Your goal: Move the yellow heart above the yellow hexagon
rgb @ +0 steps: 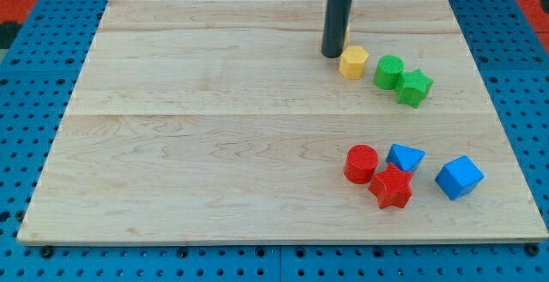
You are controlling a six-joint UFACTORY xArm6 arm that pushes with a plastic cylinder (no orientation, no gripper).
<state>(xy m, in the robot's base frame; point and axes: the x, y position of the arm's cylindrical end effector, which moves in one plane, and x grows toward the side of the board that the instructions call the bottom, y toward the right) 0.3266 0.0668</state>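
The yellow hexagon point(352, 62) lies on the wooden board point(214, 128) in the view's upper right. My tip point(332, 55) rests on the board just left of the hexagon, close to or touching it. A thin sliver of yellow point(346, 35) shows at the rod's right edge, above the hexagon. It looks like the yellow heart, mostly hidden behind the rod.
A green cylinder point(389, 72) and a green star point(414, 87) sit right of the hexagon. Lower right holds a red cylinder point(361, 163), a red star point(391, 186), a blue triangular block point(404, 157) and a blue cube point(459, 177).
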